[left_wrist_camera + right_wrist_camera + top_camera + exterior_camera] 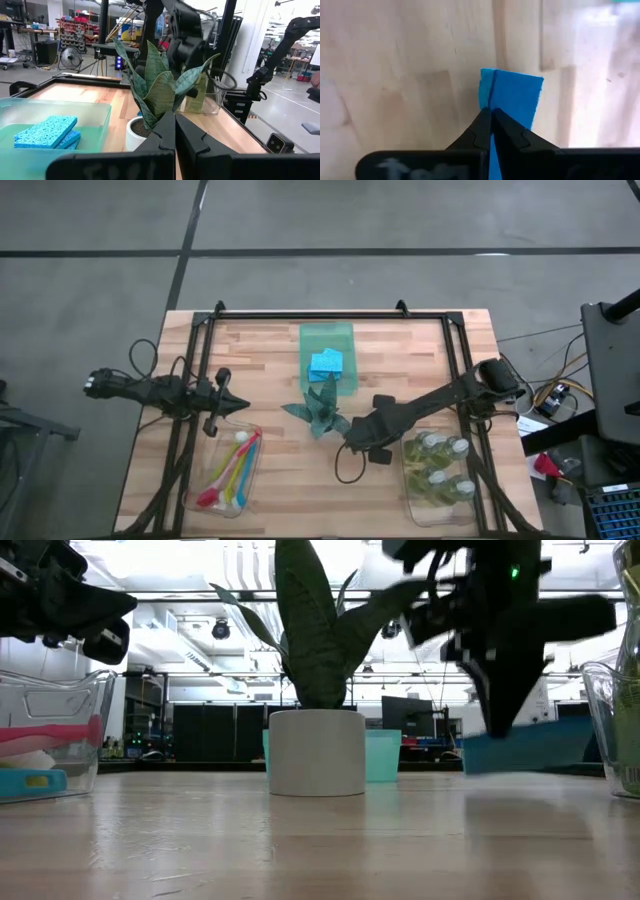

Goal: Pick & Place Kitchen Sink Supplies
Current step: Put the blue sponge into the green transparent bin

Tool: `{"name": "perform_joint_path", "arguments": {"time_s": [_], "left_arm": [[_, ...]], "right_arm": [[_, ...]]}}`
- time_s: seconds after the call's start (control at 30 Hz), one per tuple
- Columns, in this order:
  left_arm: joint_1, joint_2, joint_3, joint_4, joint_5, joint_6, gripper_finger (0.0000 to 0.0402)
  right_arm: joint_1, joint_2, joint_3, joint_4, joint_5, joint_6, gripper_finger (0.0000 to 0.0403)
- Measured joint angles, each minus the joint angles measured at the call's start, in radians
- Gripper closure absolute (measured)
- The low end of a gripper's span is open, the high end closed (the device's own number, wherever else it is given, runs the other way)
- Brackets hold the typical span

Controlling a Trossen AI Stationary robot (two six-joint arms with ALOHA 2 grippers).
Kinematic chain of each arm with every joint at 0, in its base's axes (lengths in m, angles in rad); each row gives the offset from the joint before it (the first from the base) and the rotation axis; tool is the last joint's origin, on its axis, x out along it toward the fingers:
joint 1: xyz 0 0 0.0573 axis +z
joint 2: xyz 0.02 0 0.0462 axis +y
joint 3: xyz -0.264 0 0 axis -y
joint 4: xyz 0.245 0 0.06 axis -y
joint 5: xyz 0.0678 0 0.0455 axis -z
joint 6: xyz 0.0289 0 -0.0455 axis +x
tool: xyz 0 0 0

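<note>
My right gripper points down over the table's middle, just right of the plant, and is shut on a blue sponge. The arm hides the sponge in the high view. Other blue sponges lie in the green tray at the far middle. Coloured brushes lie in the clear bin at the near left. Soap bottles with white caps stand in the clear bin at the near right. My left gripper waits shut and level at the left, touching nothing. My right gripper pinches the blue sponge between its two fingers, near one end, where the sponge is squeezed thin. The fingers come from above, pointing down. The sponge hangs below them, roughly level, clear of the table.
The plant in its white pot stands mid-table, close to my right gripper. A black frame runs along the table's sides and far edge. Bare wood lies between the two bins at the near middle.
</note>
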Motion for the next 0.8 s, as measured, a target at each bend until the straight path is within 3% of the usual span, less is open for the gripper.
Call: {"name": "perform_joint_path", "arguments": {"time_s": [0.13, 0.4, 0.5, 0.67, 0.8], "left_arm": [[0.000, 0.000, 0.000, 0.000, 0.000, 0.000, 0.0401], [0.000, 0.000, 0.000, 0.000, 0.000, 0.000, 0.0401], [0.000, 0.000, 0.000, 0.000, 0.000, 0.000, 0.0401], [0.000, 0.000, 0.000, 0.000, 0.000, 0.000, 0.0401], [0.000, 0.000, 0.000, 0.000, 0.000, 0.000, 0.0401]], "right_arm": [[-0.014, -0.048, 0.030, -0.064, 0.016, 0.006, 0.0394], [-0.067, -0.157, 0.054, -0.082, 0.197, 0.012, 0.0394], [-0.106, -0.192, 0.054, -0.079, 0.311, -0.010, 0.0394], [-0.176, -0.230, 0.054, 0.024, 0.486, -0.161, 0.0394], [-0.229, -0.236, 0.054, 0.256, 0.509, -0.412, 0.0394]]}}
